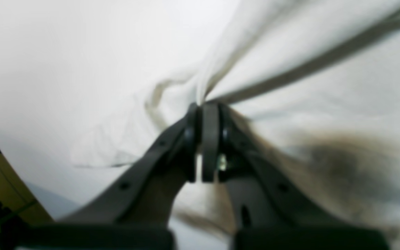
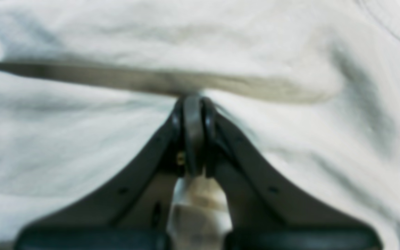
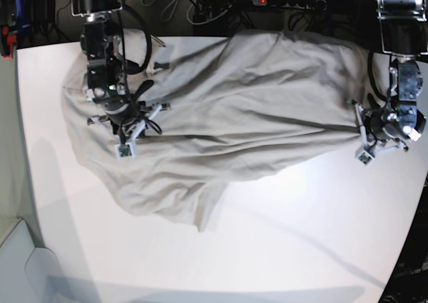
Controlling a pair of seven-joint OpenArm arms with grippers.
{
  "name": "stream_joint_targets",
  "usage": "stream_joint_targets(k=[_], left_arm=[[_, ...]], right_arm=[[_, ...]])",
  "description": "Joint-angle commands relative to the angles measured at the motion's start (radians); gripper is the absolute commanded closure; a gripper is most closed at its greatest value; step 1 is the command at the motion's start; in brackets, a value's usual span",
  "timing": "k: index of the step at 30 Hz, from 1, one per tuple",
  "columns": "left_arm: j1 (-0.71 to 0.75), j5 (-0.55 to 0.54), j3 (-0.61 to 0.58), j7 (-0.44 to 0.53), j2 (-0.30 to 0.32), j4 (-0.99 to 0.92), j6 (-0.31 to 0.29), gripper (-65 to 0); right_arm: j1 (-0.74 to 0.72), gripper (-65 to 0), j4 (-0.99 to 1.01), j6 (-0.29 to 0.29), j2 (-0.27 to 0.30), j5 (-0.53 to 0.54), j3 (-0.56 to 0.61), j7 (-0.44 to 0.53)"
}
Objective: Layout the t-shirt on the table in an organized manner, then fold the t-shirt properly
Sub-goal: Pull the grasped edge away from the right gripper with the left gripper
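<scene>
I can't read any text, brand, number or sign from my feeds. The only marks I can make out are two small square black-and-white tags in the base view, one on the right gripper (image 3: 124, 150) over the t-shirt (image 3: 227, 109) and one on the left gripper (image 3: 364, 157) at the shirt's edge; their patterns are too small for me to decode. Both wrist views are blurred and show me no lettering on the cloth or the fingers.
</scene>
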State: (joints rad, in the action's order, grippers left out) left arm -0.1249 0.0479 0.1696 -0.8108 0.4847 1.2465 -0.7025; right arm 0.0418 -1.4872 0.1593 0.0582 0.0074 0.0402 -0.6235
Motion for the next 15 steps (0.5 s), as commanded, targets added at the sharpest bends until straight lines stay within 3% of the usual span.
stream_joint_targets(k=[1, 5, 8, 11, 15], left_arm=[[-0.020, -0.001, 0.012, 0.008, 0.024, 0.046, 0.004, -0.2], [-0.020, 0.000, 0.017, -0.037, 0.026, 0.158, 0.004, -0.2], [-0.026, -0.003, 0.103, -0.051, 0.010, 0.204, 0.008, -0.2], [-0.095, 0.013, 0.173, -0.051, -0.033, 0.189, 0.008, -0.2], [-0.157, 0.054, 0.204, -0.049, -0.045, 0.120, 0.008, -0.2]], right_arm=[[-0.009, 0.0, -0.008, -0.004, 0.007, -0.007, -0.003, -0.008], [-0.009, 0.0, -0.008, -0.004, 0.007, -0.007, -0.003, -0.008], [-0.009, 0.0, -0.008, -0.004, 0.007, -0.007, -0.003, -0.008], [-0.009, 0.0, -0.008, -0.004, 0.007, -0.007, -0.003, -0.008], [-0.009, 0.0, -0.008, -0.004, 0.007, -0.007, -0.003, -0.011]])
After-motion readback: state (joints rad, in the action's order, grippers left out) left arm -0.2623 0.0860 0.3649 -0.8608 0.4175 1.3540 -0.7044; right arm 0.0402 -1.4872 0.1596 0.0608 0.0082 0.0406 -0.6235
